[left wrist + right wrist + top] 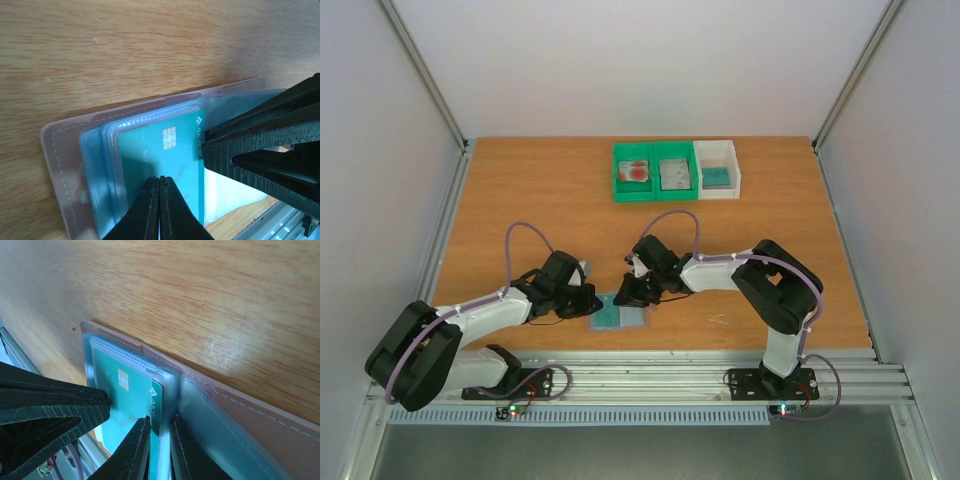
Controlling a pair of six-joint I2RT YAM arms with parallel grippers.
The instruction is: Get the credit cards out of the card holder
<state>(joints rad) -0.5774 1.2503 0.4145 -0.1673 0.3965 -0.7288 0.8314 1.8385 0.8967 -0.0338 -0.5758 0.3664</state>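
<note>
Right gripper (160, 421) is seen almost closed, with only a thin slit left between its fingers. The logo-bearing short edge of a teal credit card (150, 155) is in that slit, not yet pinched. From the left wrist camera the same two fingers are seen as a black wedge meeting at that card edge.

The left gripper (160, 179) is fully closed, its fingers pressed together with nothing between them. Its tips are set down on the teal face of the card, below the gold chip. Whether clear plastic lies between the tips and the card cannot be told.

The card holder (60, 165) is laid open and flat on the wooden table (125, 45), close to the near edge and between the two grippers. Its brownish-pink outside is turned down and its blue-grey panels are turned up. The teal credit card is held in the left panel, where part of it is overlapped by a clear sleeve (107, 165).

Well apart, at the far side of the table, a green tray (654, 193) and a white tray (735, 170) are set touching side by side. A white card with red blotches (637, 171) is lying in the green tray's left compartment and a grey-silver card (675, 176) in its right one. A second teal card (718, 177) is lying in the white tray.
</note>
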